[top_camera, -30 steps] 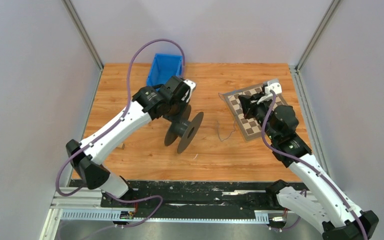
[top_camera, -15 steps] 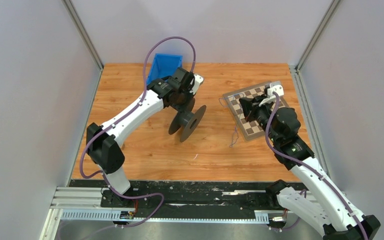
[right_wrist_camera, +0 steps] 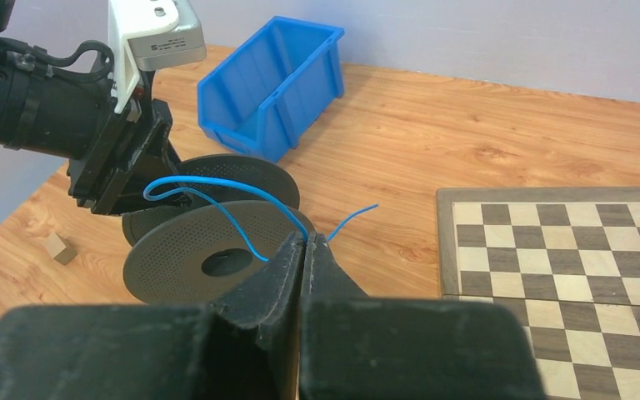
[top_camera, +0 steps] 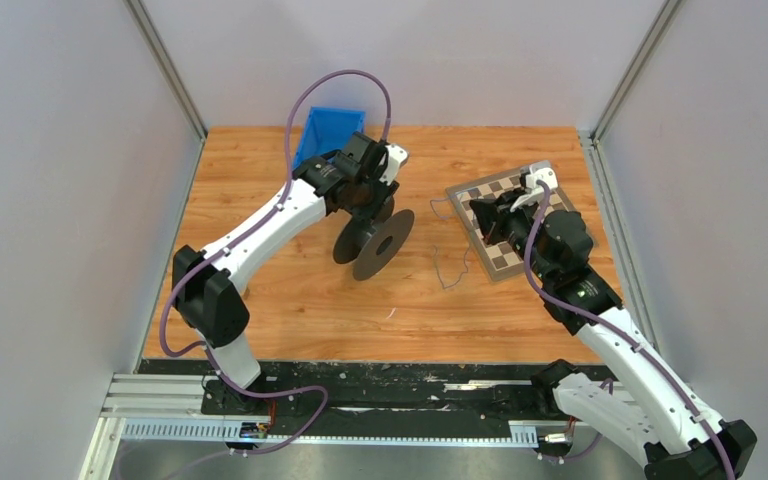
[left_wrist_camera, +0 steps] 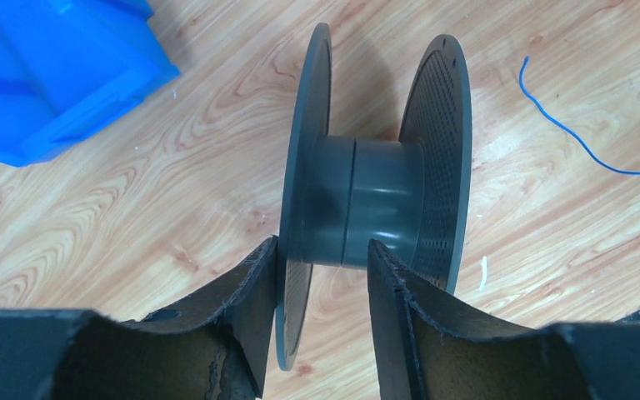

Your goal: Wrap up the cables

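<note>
**On the worktop's far side: cable pinched, spool straddled**

At the left edge of the chessboard (top_camera: 505,258), the right tool (right_wrist_camera: 307,242) is closed tight on the thin blue cable (right_wrist_camera: 217,187). From the pinch, one length arcs toward the black spool (left_wrist_camera: 383,200), and a short end pokes out to the right. From above, more cable (top_camera: 450,270) curls loosely over the worktop (top_camera: 290,290) between spool and chessboard.

The left tool (left_wrist_camera: 321,248) stands partly open. Its fingers (left_wrist_camera: 254,283) straddle one flange and part of the hub without clamping them. A blue bin (top_camera: 330,135) sits just behind that arm.
</note>
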{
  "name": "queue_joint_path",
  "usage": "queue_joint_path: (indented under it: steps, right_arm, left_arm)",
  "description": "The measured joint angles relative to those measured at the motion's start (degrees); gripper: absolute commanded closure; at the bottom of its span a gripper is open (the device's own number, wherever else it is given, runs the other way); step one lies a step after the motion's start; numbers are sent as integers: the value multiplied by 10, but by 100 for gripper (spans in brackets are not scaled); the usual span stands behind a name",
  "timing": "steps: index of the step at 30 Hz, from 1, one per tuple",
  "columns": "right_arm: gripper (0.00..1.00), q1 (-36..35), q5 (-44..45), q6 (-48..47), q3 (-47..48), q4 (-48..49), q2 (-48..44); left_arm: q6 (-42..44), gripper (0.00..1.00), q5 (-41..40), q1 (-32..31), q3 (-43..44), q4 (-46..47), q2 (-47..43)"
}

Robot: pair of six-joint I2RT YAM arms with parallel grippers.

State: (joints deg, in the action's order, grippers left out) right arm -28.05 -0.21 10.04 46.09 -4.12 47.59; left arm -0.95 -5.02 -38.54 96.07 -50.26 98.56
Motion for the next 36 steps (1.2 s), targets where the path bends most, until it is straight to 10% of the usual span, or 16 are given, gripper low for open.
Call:
queue_joint_path:
  steps: [16,25,36]
  right_arm:
    - [100,0,-57,42,11,5,43]
    - [100,-66,-141,159,64,92,167]
    - [100,-130,-144,261,78,176,238]
  left_arm:
    - [-41,33,31,85,9,2,-66]
    - [-57,33,136,115,-207,116,-351]
    - [-132,33,270,113,-344,210,-399]
